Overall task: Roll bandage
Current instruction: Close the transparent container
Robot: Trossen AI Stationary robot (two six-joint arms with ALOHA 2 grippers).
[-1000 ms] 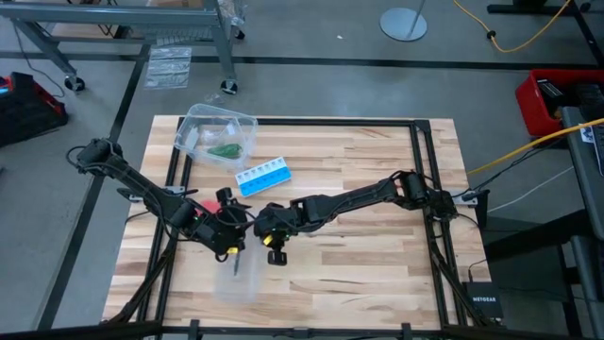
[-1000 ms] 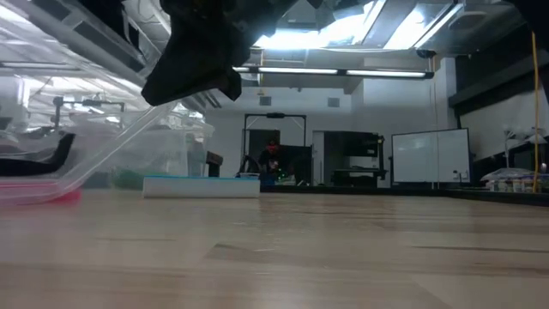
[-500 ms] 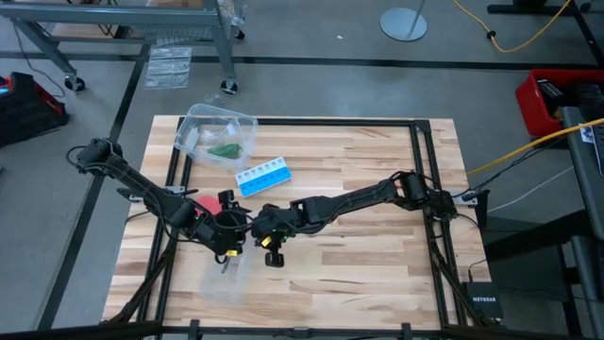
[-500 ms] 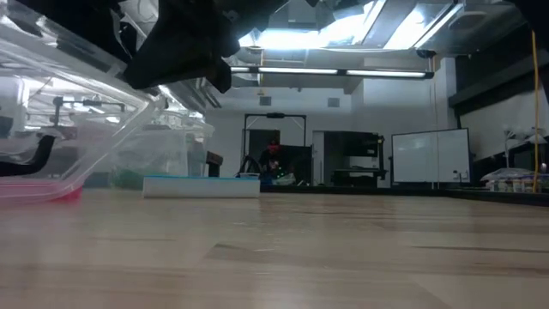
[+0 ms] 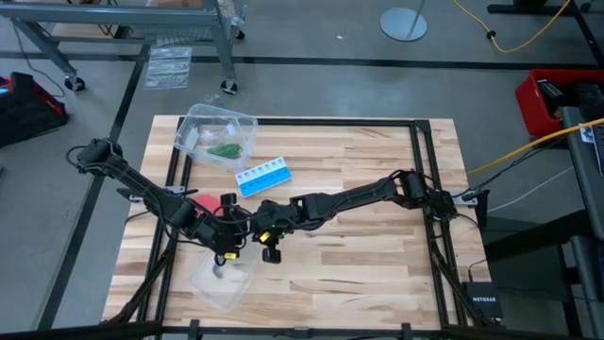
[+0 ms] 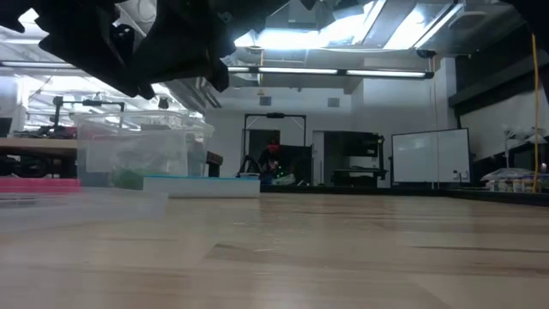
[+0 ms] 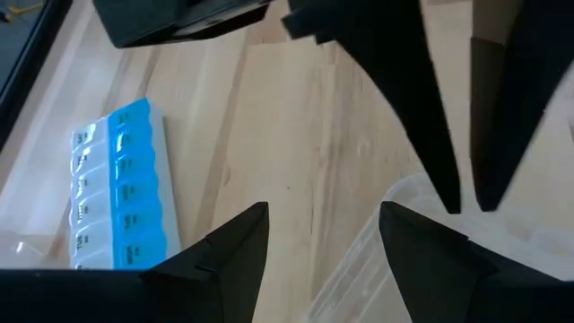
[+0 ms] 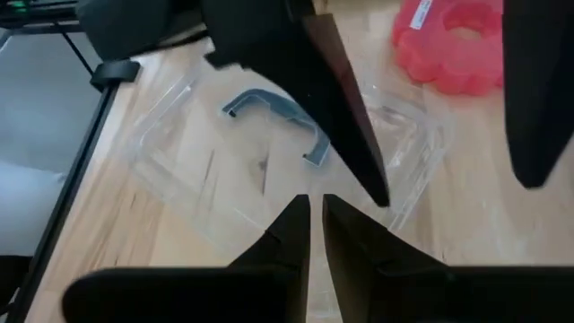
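Dark left hand half open, empty, above clear lid.

text: "NETGEAR", white letters, only just legible | on: small black box-shaped device on the table's right near corner, high view | blue-and-white plastic pill box: lid markings present, too blurred to read

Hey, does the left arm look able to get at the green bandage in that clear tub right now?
Probably yes. The bandage lies in the open-topped clear tub at the table's far left, on the left arm's side. The left gripper is open, nothing held, and the pill box and a red ring lie near that route.
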